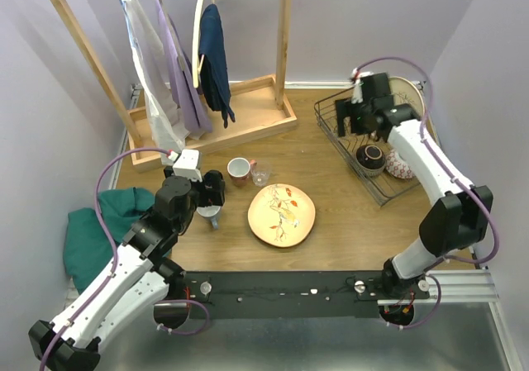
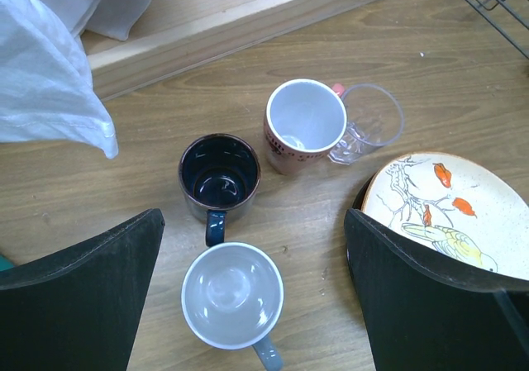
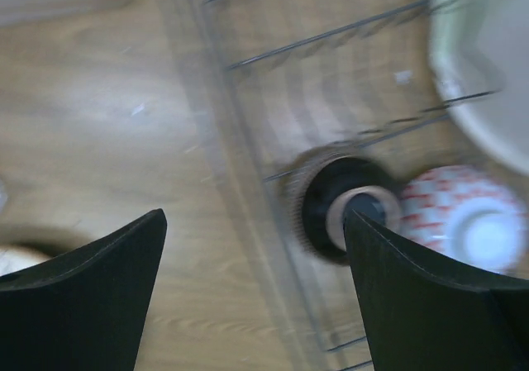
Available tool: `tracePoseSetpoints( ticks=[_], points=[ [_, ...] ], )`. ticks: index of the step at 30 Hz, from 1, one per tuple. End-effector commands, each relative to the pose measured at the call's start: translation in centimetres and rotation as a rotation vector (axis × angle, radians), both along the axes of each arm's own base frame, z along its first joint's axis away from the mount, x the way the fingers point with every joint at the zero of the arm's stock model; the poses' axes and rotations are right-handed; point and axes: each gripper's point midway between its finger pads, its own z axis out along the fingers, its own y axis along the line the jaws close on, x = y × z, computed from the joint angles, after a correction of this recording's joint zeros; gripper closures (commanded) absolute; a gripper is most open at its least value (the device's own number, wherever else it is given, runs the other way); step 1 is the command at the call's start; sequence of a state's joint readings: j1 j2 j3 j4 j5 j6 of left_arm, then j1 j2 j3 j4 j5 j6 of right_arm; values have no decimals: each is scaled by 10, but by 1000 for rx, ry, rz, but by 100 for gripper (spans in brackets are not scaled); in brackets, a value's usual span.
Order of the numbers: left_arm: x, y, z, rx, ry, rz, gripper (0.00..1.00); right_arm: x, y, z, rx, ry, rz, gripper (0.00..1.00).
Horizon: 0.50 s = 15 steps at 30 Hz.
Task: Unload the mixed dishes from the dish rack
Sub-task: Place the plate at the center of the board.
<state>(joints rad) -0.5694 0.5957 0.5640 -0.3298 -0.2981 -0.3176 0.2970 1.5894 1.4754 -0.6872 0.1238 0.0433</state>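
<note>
The dish rack [image 1: 340, 148] stands at the right of the table. In it lie an upturned dark bowl [image 1: 369, 158] [image 3: 343, 206], a red-patterned bowl [image 1: 399, 166] [image 3: 463, 218] and a cream plate [image 1: 411, 94] [image 3: 488, 65] leaning at its far end. My right gripper [image 1: 351, 119] [image 3: 252, 288] hovers open over the rack's left wire wall, holding nothing; its view is blurred. A cream plate with twig and bird marks [image 1: 282, 214] [image 2: 455, 214], a clear glass [image 2: 368, 123], a red-and-white mug [image 2: 304, 123] and a dark mug [image 2: 220, 173] stand on the table. My left gripper [image 1: 211, 197] [image 2: 252, 280] is open above a grey mug [image 2: 232, 295].
A wooden clothes rack [image 1: 178, 65] with hanging garments fills the back left, on a raised wooden base [image 1: 248, 115] [image 2: 240, 24]. A white garment [image 2: 50, 73] hangs close to the mugs. A teal cloth [image 1: 91, 230] lies at the table's left edge.
</note>
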Motion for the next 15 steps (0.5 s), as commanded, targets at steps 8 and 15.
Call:
tracePoseSetpoints(
  ticks=[8,15],
  points=[
    [0,-4,16,-35,-51,-33,1,81,-157,69,34,-239,-180,5],
    [1,-4,13,-21,-46,-34,1,98,-202,60,198,-275,-134,11]
  ],
)
